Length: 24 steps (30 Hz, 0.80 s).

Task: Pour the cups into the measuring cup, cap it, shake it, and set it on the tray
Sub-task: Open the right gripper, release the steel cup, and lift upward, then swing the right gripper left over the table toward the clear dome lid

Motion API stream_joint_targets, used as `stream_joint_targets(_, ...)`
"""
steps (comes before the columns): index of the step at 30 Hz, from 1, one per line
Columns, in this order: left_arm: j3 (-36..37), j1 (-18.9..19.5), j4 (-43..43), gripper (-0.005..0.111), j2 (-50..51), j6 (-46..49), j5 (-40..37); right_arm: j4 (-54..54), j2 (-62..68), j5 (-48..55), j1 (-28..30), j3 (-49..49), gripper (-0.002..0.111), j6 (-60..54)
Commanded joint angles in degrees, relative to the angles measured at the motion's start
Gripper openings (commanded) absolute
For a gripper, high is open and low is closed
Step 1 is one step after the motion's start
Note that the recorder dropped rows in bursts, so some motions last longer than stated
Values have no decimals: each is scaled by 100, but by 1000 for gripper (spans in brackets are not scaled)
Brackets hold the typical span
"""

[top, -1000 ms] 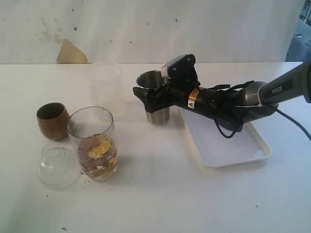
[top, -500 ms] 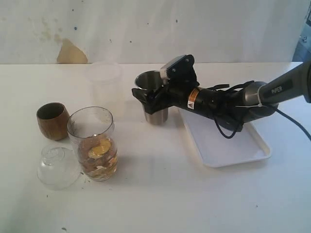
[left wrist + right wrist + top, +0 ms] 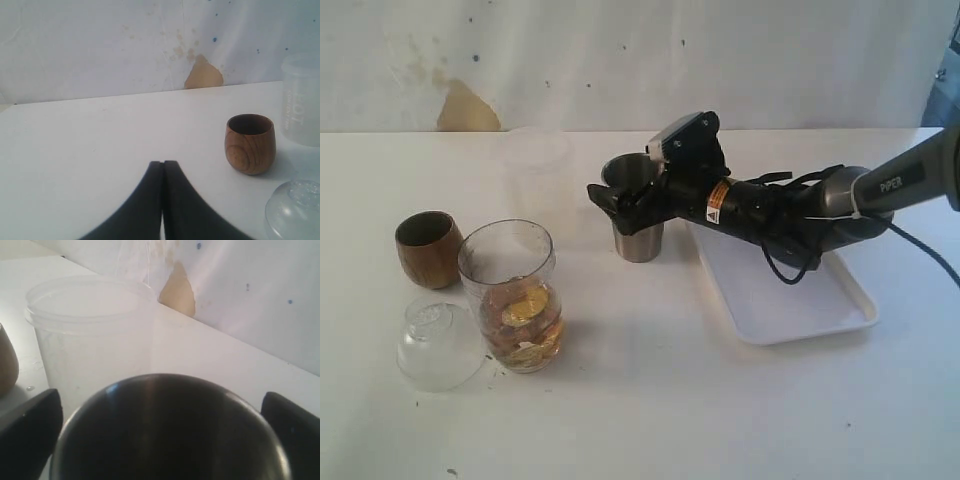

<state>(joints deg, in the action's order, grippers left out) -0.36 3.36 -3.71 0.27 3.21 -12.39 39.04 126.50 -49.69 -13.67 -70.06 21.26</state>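
Exterior view first: the right gripper (image 3: 620,200) reaches low over the table (image 3: 650,400) and sits astride the steel tumbler (image 3: 638,235). Compared with a second ago the tumbler has slid a little further from the tray (image 3: 790,300). It now stands upright on the bare table just off the tray's far left corner. From the right wrist camera the two fingers (image 3: 30,435) sit far out on either side of the tumbler's rim, wider than before. To my eye the gripper is letting the tumbler go rather than holding it. The left gripper (image 3: 163,200) is closed tight on nothing and points at bare table left of the wooden cup (image 3: 249,143), whose inside looks dark and empty. The measuring cup (image 3: 515,295) stands upright near the wooden cup and well away from the tray, with golden-brown bits piled in its lower half. Its clear dome lid (image 3: 438,345) lies on the table touching or just beside it, not on top. A frosted cup (image 3: 533,165) stands further back. I'd judge the pouring done and the tumbler parked, which leaves the capping, shaking and setting on the tray.
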Motion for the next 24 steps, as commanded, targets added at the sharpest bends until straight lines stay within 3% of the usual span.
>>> stream_joint_targets(1,36,17,-45,0,-27,-8,75,-2,-150,-81,33,-12,103,-33)
stream_joint_targets(14,36,17,-45,0,-27,-8,75,221,-807,-71,33,0,103,128)
stream_joint_targets(24,36,17,-45,0,-27,-8,75,1233,-1989,-60,33,0,103,1442)
